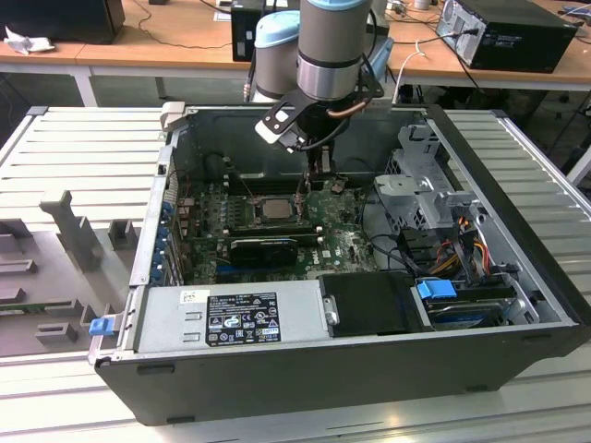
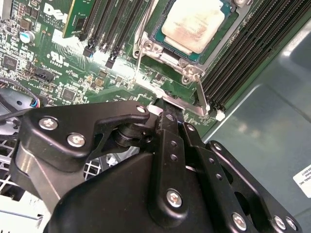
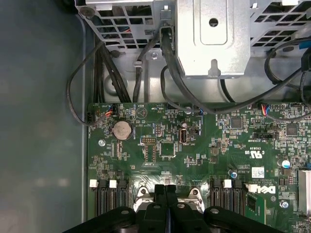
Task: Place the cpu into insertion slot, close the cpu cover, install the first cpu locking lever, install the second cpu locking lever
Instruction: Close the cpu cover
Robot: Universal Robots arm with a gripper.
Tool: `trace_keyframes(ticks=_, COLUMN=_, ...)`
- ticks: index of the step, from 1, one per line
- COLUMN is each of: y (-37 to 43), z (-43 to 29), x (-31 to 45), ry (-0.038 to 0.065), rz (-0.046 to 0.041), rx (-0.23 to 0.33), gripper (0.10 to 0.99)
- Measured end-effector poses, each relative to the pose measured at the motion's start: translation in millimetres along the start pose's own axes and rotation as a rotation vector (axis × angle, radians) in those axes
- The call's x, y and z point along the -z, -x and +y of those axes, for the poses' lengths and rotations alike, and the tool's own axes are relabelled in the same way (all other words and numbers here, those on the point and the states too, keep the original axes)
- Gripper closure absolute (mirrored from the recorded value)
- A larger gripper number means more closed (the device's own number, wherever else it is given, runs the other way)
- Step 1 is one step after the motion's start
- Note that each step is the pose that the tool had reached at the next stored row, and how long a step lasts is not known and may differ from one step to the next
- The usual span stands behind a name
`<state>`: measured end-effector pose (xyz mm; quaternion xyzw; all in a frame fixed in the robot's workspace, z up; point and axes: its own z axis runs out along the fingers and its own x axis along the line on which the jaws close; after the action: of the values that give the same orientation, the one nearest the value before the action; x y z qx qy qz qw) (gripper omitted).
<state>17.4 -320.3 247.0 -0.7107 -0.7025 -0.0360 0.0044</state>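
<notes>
The claw (image 2: 170,114) is down inside the open computer case (image 1: 369,369), which lies on its side on the slatted table (image 1: 83,148) so the green board (image 3: 194,145) faces up and the arm can reach it from above. Both wrist views show the fingers pressed together with no gap between them. Their tips are right at the socket's corner, against the free edge of the raised metal cover (image 2: 200,92). Whether that edge is pinched between the fingers or only touched cannot be made out.

The chip (image 2: 192,24) lies flat in the socket (image 1: 245,212), its pale metal top facing up. The grey cover (image 2: 165,59) still stands open at the side of the socket, not over the chip. That would explain why the claw is at the cover and not at the chip: placing the chip looks done, and the cover is still to be shut.

The metal part by the claw is the open cover, standing up from its hinge. A thin lever (image 2: 138,60) stands up at the neighbouring corner, well clear of the claw and apparently unlatched. The long black memory slots (image 2: 243,53) run just beside the socket, leaving the narrow closed tips little room there.
</notes>
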Motion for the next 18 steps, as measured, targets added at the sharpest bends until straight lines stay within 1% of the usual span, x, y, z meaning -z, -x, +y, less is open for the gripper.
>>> trace_keyframes(ticks=18, y=0.1, z=-9.7, x=0.4, ry=0.0, rz=0.0, rx=0.0, gripper=0.98)
